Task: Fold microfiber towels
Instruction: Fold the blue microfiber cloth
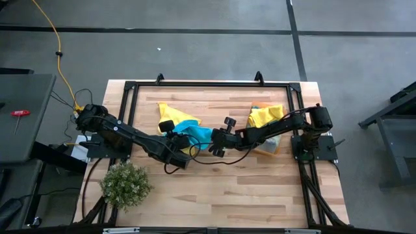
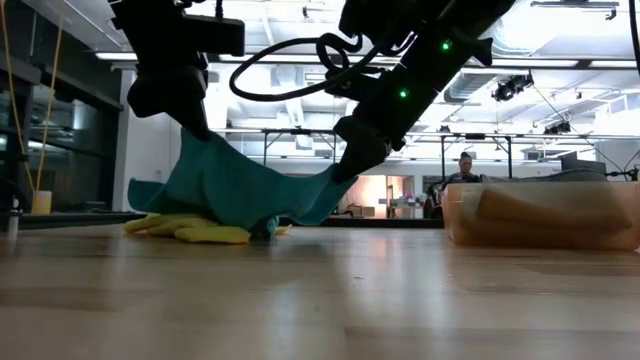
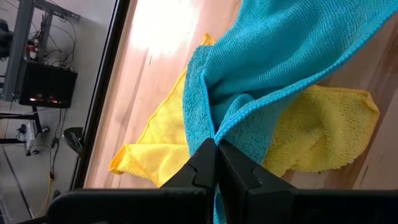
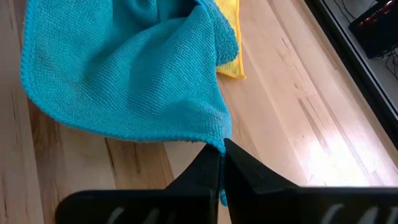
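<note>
A teal-blue towel is held up between my two grippers near the table's middle. Its lower part rests on a yellow towel, which lies flat on the table. My left gripper is shut on the teal towel's near-left side. My right gripper is shut on its right corner. In the low view the teal towel hangs like a tent, higher at my left gripper than at my right gripper. My left gripper pinches the teal towel's hemmed edge between its two shut fingers, where the cloth bunches into folds. The towel is lifted there and drapes down onto the yellow towel. My right gripper pinches the teal towel's corner between its two shut fingers, slanting down from the table's right. The corner is lifted clear of the table, and the cloth sags slackly from it toward my left gripper.
An orange translucent bin with more towels, a yellow one on top, stands at the right; it also shows in the low view. A small bushy green plant stands at the near left corner. Bare wood lies along the near edge.
</note>
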